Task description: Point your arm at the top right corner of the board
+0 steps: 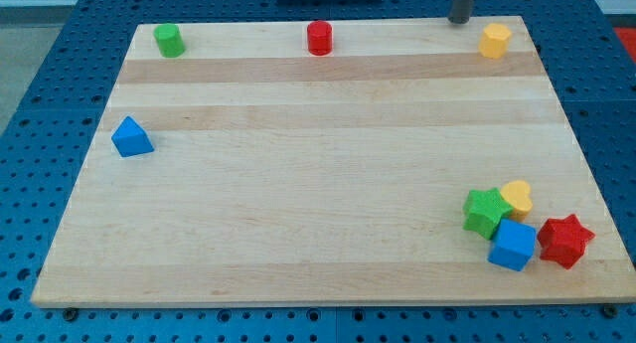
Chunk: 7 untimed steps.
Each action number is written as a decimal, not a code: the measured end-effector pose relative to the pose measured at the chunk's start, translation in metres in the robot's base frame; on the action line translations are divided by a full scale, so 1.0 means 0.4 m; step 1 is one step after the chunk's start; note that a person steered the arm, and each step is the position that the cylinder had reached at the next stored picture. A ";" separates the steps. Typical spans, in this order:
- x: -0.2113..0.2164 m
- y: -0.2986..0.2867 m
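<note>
My tip (460, 21) shows as a dark rod coming down at the view's top right, its end at the top edge of the wooden board (328, 164). It stands just left of the yellow hexagonal block (494, 40), a small gap apart. A red cylinder (319, 37) sits at the top middle and a green cylinder (168, 40) at the top left. The board's top right corner lies right of the yellow block.
A blue triangular block (131, 137) lies at the left edge. At the bottom right a green star (485, 211), a yellow heart (517, 197), a blue cube (513, 245) and a red star (564, 240) cluster together. Blue pegboard (40, 104) surrounds the board.
</note>
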<state>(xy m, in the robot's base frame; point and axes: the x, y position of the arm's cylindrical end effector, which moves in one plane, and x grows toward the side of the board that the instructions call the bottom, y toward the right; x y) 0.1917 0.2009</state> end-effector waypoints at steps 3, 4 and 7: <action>0.000 0.025; 0.000 0.043; 0.000 0.078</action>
